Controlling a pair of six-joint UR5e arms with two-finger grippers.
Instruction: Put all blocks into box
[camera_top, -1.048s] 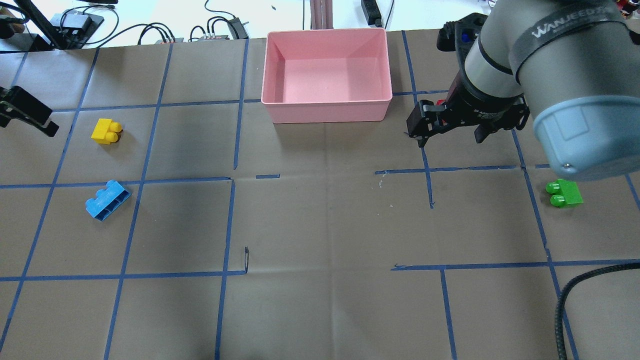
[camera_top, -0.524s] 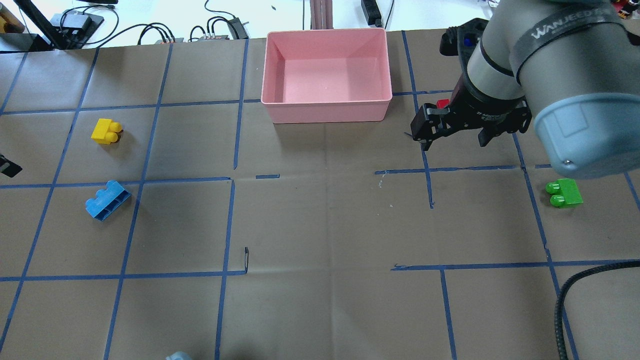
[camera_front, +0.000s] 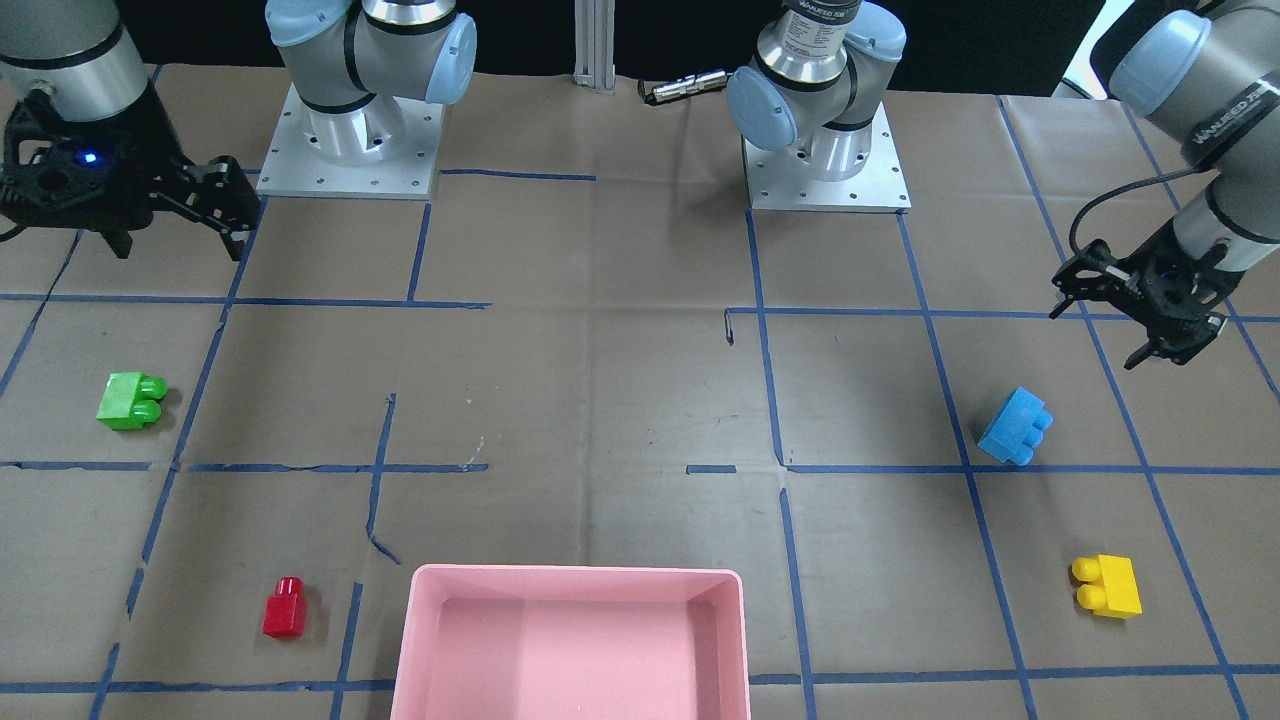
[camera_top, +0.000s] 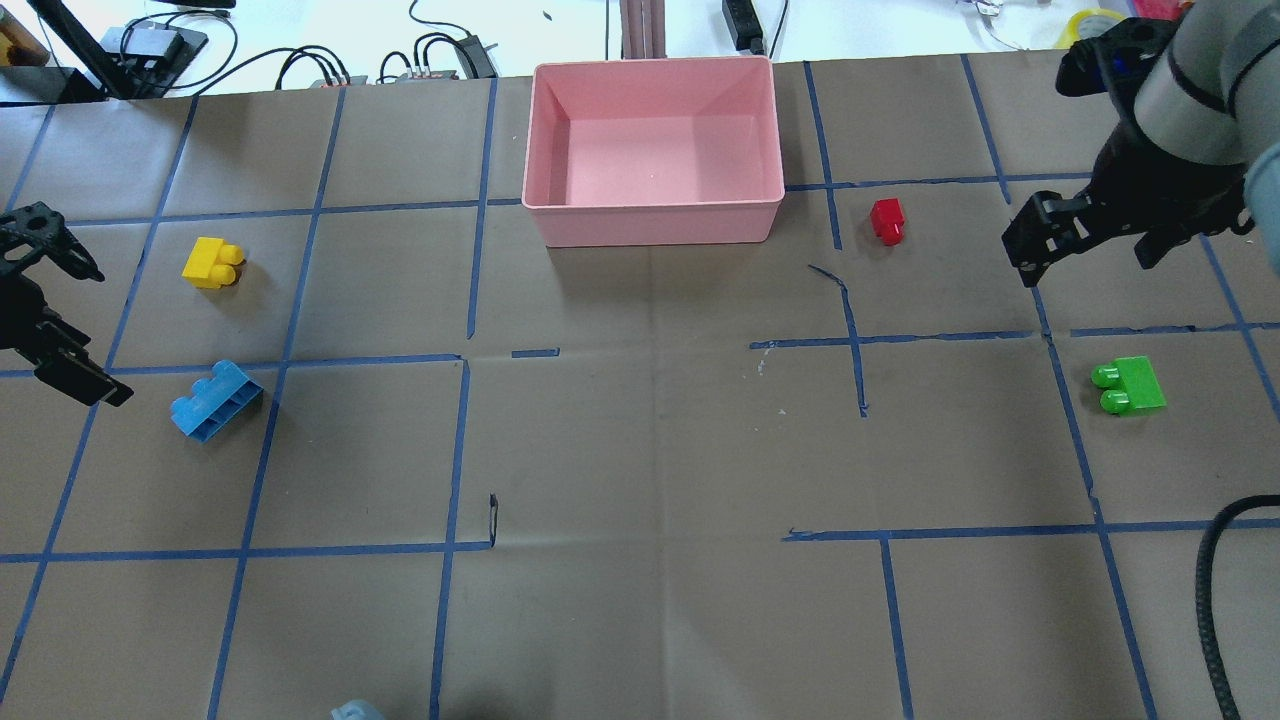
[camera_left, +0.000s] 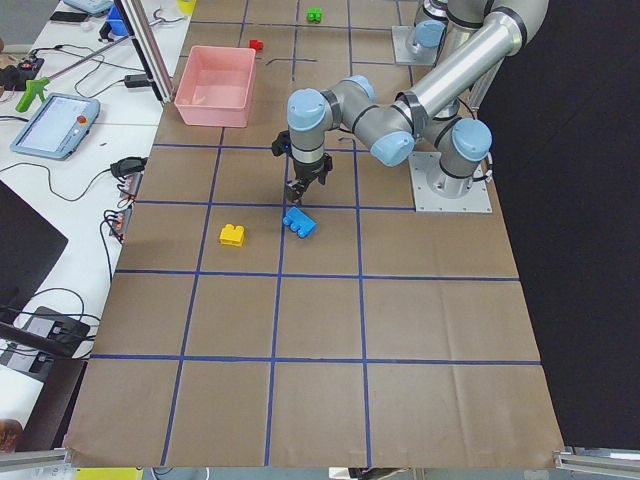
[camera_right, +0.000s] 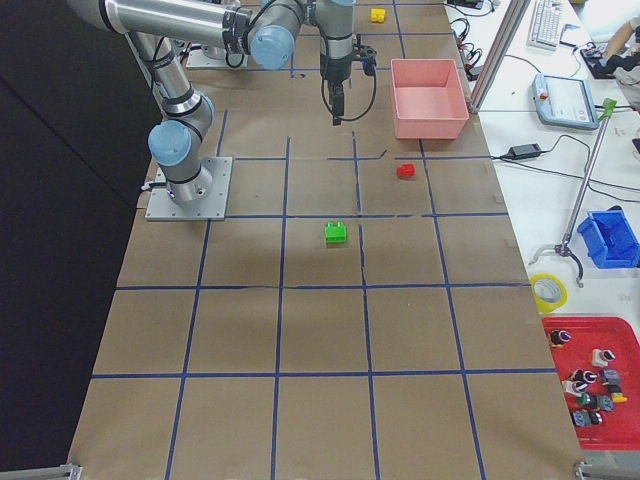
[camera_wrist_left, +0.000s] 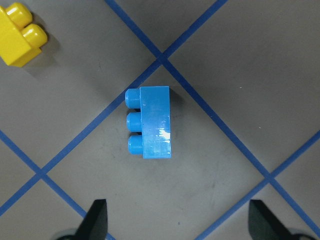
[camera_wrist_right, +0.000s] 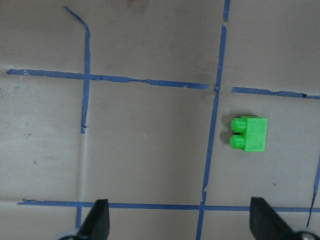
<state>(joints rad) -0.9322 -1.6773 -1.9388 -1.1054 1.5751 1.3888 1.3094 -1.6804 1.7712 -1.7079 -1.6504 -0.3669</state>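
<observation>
**Four bricks out, box empty**

Nearest the robot, you had the left gripper (camera_wrist_left: 178, 222) spread wide and empty over the blue brick (camera_wrist_left: 152, 122). That brick lay on its side, its three studs pointing sideways. On the other side, the right gripper (camera_wrist_right: 178, 220) also stood open and held nothing, with the green brick (camera_wrist_right: 250, 134) off to one side of its line. Farther out lay the yellow brick (camera_top: 212, 263) and the small red brick (camera_top: 886, 220). Farthest of all was the pink box (camera_top: 650, 225), with nothing in it. The bricks looked light, hard and slick. I judged they would skid if nudged, so you would want the fingers on the flat side walls, not the studs.
</observation>
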